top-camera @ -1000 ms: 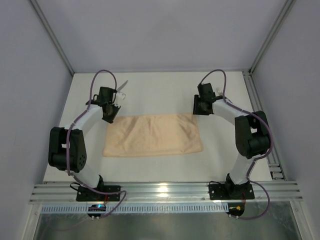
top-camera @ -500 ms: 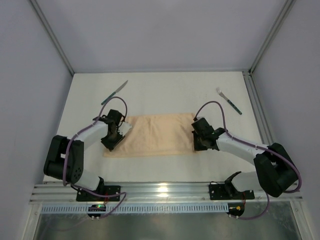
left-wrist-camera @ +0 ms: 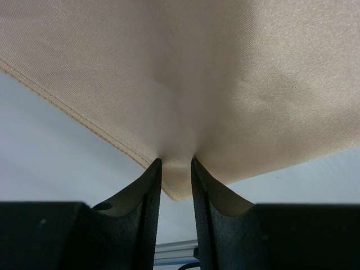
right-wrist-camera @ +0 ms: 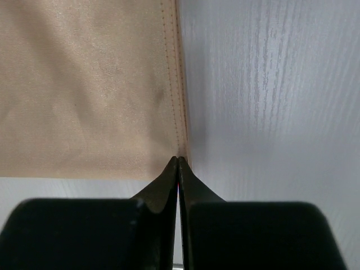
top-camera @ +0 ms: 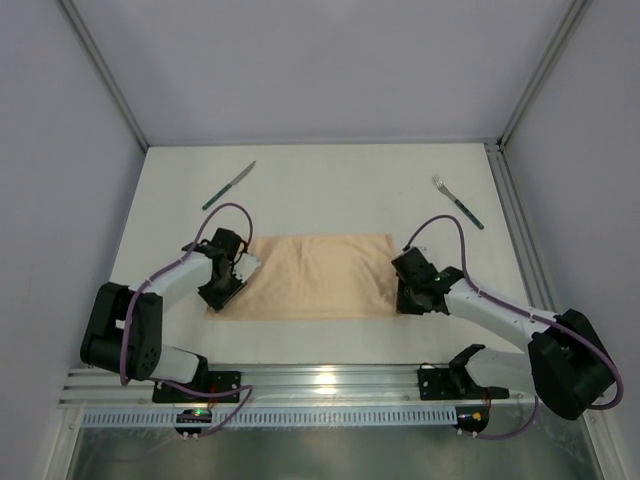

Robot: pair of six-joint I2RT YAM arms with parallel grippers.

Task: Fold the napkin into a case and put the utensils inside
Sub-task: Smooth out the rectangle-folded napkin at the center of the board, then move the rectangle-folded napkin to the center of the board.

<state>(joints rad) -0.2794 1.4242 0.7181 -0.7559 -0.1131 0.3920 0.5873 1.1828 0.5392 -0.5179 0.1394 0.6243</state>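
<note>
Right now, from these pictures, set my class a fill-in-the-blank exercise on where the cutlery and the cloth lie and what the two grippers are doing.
1. The knife lies on the table on the ___ arm's side.
2. The fork lies apart from the napkin, on the ___ arm's side.
3. The right gripper pinches a near ___ of the napkin, and the left gripper is still part open over the other.

Missing words: left; right; corner.
</note>
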